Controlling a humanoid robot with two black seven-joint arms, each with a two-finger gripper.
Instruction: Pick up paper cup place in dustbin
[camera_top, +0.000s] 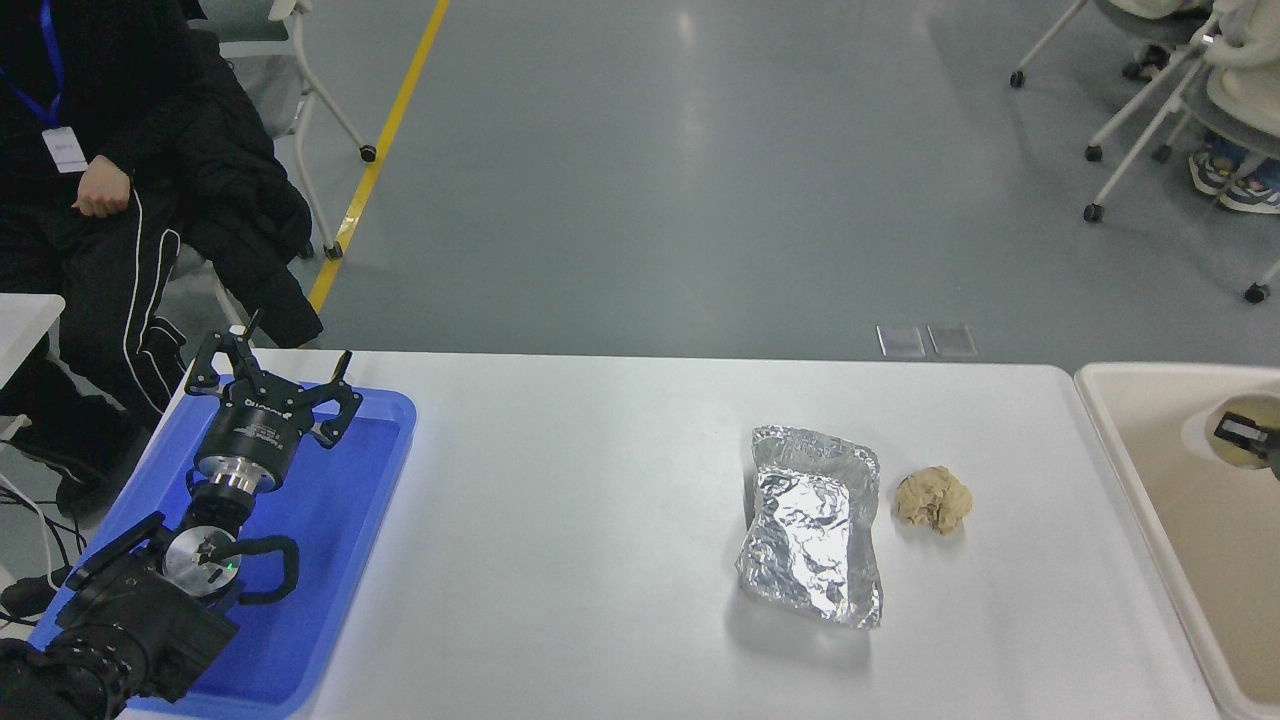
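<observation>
Surface (620, 560): a white top that carries everything, with 1 blue tray at its left end and the dustbin butted against its right end.
Dustbin (1120, 470): a cream-beige tub with a thick rounded rim, cut off by the picture's right edge; only its left wall, far-left corner, part of its far rim and part of its inside show.
Blue tray (330, 560): flat and shallow; the parked left arm lies over it.
Left hand (268, 385): fingers spread apart, gripping nothing, above the tray's far end.
Foil tray (812, 525): crinkled silver, lying flat right of centre, well apart from the dustbin.
Paper ball (932, 500): crumpled tan, just beside the foil tray's right side, seemingly not touching it.
Paper cup (1215, 432): at the right edge, inside the dustbin's outline, its cream inside turned toward the camera; whether it hangs above the tub's floor or rests on it I cannot tell.
Right hand (1248, 438): only 1 dark piece shows, in the cup's mouth; whether its fingers are together, apart, or clamped on the cup wall cannot be told.
Progress: judged near the end, with the cup over the tub and only the letting-go left.
Risk 1: the thin wall may stay hooked on the finger inside it, so the cup leaves the tub with the arm.
Risk 2: the cup lies toward the tub's far-left part; a sideways flick at release could bounce this light thing off the rim onto the surface.
</observation>
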